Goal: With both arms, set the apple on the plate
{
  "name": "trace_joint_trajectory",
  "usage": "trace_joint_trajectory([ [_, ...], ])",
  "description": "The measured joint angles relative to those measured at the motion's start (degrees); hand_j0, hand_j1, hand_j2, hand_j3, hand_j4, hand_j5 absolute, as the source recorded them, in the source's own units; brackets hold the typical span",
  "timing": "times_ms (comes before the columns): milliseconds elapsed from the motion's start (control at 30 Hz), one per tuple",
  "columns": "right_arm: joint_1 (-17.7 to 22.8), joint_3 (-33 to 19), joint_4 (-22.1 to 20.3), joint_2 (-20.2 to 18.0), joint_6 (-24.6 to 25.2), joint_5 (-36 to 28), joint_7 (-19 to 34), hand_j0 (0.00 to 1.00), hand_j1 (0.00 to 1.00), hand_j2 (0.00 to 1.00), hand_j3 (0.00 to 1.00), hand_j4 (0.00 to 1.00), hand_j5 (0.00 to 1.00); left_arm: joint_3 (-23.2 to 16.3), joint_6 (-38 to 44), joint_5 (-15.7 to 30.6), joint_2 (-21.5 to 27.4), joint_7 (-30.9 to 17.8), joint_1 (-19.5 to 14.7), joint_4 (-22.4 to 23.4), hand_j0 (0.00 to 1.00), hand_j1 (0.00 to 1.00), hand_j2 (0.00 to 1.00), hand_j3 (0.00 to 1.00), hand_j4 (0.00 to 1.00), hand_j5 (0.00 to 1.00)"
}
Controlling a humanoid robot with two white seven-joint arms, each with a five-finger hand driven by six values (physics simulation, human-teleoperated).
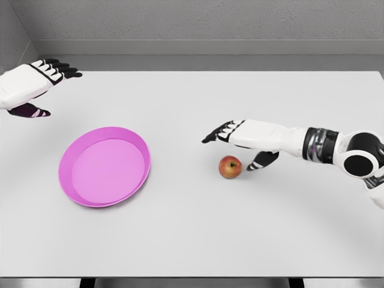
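The left hand (pixel 33 84) hovers at the table's (pixel 240 240) far left edge, fingers spread, holding nothing. The pink plate (pixel 104 166) lies left of centre, bare and unmarked. Well right of it sits the apple (pixel 230 167), just beneath the right hand (pixel 246 141), whose fingers are apart, the thumb just beside the fruit.

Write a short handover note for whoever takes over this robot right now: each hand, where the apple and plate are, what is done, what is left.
Right hand: open, hovering just above and behind the apple, thumb beside it, no grasp.
Left hand: open, at the table's far left, holding nothing.
Apple: on the table, right of the pink plate, apart from it.
Plate: empty.
Done: nothing placed.
Left: grasp apple, put it on the plate.
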Motion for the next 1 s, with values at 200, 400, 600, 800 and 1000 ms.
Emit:
trace_joint_trajectory([
  [200,9.93,-16.15,0.13,-6.19,-5.19,-0.23,0.02,1.00,1.00,1.00,1.00,1.00,1.00,-0.52,0.00,0.16,-0.27,0.04,-0.52,-0.89,1.00,1.00,1.00,1.00,1.00,1.00],
  [400,14.50,-30.84,2.29,-8.25,-7.74,-0.41,0.88,1.00,1.00,1.00,1.00,1.00,1.00,-6.36,0.02,-0.35,-2.15,-0.06,-10.10,-8.22,1.00,1.00,1.00,1.00,1.00,1.00],
  [600,13.89,-32.43,3.12,-8.00,-8.37,-0.40,1.49,1.00,1.00,1.00,1.00,1.00,1.00,-20.22,0.01,-6.99,-10.32,-1.48,-21.00,-10.54,1.00,1.00,1.00,1.00,1.00,1.00],
  [800,14.24,-31.30,2.87,-7.63,-8.26,-0.44,1.58,1.00,1.00,1.00,1.00,1.00,1.00,-32.44,0.01,-8.05,-16.77,-2.02,-29.00,-10.84,1.00,1.00,1.00,1.00,1.00,1.00],
  [1000,14.33,-30.90,2.72,-7.27,-8.24,-0.45,1.60,1.00,1.00,1.00,1.00,1.00,1.00,-38.25,0.00,-8.55,-20.16,-2.19,-31.29,-11.64,1.00,1.00,1.00,1.00,1.00,1.00],
])
